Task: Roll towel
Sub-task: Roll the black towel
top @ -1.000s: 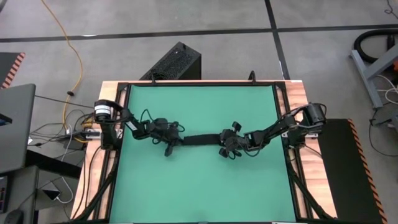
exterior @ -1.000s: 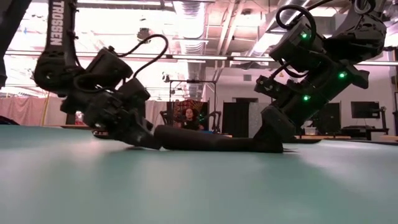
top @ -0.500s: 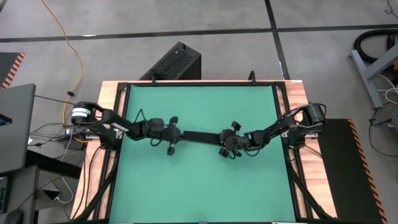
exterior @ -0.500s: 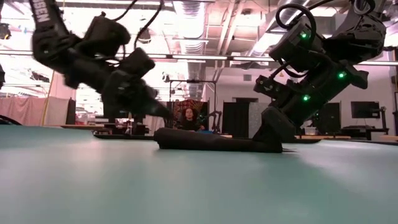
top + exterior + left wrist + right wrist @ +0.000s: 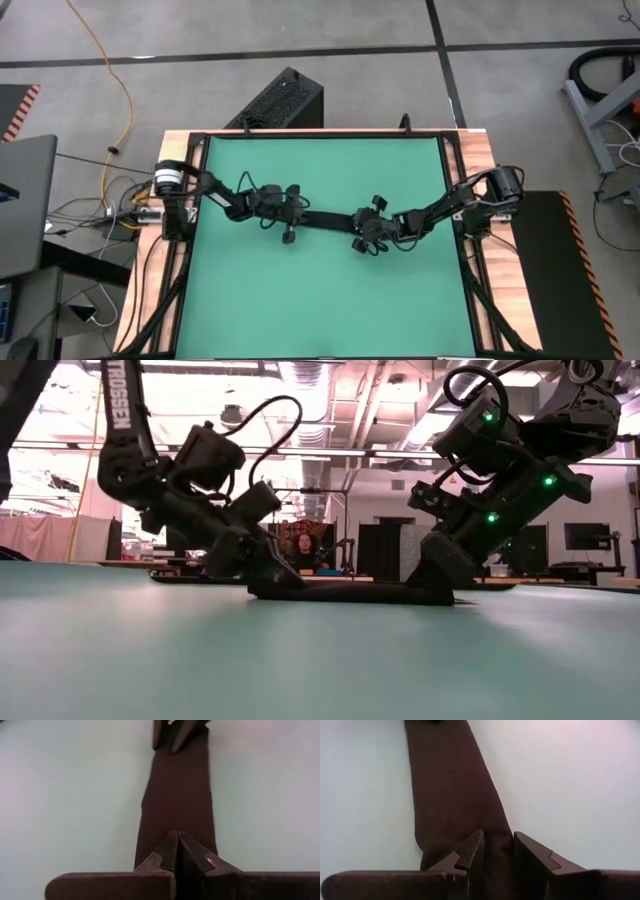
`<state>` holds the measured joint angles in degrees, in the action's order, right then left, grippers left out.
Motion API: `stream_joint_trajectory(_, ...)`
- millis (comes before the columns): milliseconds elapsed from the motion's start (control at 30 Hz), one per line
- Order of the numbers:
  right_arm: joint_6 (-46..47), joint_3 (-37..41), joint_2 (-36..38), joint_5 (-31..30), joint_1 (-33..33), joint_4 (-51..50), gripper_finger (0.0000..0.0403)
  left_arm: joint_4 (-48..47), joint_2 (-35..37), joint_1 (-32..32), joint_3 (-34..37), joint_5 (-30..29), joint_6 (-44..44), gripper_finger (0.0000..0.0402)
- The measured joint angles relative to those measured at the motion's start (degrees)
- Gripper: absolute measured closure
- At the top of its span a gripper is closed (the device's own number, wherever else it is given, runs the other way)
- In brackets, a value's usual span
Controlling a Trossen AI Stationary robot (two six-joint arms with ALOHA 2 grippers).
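High view, mid-frame: our left gripper (image 5: 291, 217), jaws together, has returned onto the towel (image 5: 325, 219); the right gripper (image 5: 362, 232) clamps its end — rolling continues.

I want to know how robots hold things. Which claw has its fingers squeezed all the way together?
The left gripper: its two fingertips touch, pressed on the towel. The right gripper shows a gap between its fingers, with the towel's other end in it.
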<state>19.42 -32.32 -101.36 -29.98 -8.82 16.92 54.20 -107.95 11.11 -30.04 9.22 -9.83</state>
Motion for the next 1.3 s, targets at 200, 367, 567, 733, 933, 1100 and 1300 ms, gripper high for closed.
stream_joint_trajectory(200,1.1,0.0,-0.1,-1.3,-0.2,-0.1,0.027,1.0,-3.4,2.1,-0.1,0.1,2.6,0.0401)
stream_joint_trajectory(367,0.1,0.0,4.3,-4.5,-0.3,-0.7,0.027,-2.0,-3.4,2.6,-0.1,1.6,3.1,0.0401)
stream_joint_trajectory(567,-6.6,0.2,14.2,-4.8,-0.2,-1.7,0.027,-2.4,-3.4,2.4,0.5,5.8,5.3,0.0401)
stream_joint_trajectory(733,-14.7,0.1,18.6,-0.8,-0.8,6.1,0.027,-2.7,-3.4,1.5,0.5,7.0,8.5,0.0401)
stream_joint_trajectory(933,-15.2,0.1,10.6,2.0,-0.8,14.0,0.0271,-2.2,-3.5,0.3,0.6,7.0,13.1,0.0401)
stream_joint_trajectory(1100,-13.4,0.0,-0.1,2.0,-0.7,23.6,0.0271,-2.0,-3.5,0.2,0.6,6.9,14.6,0.0402)
stream_joint_trajectory(1300,-6.0,-0.2,-9.6,0.3,-0.4,28.6,0.0271,-2.0,-3.6,0.2,0.6,6.9,14.9,0.0401)
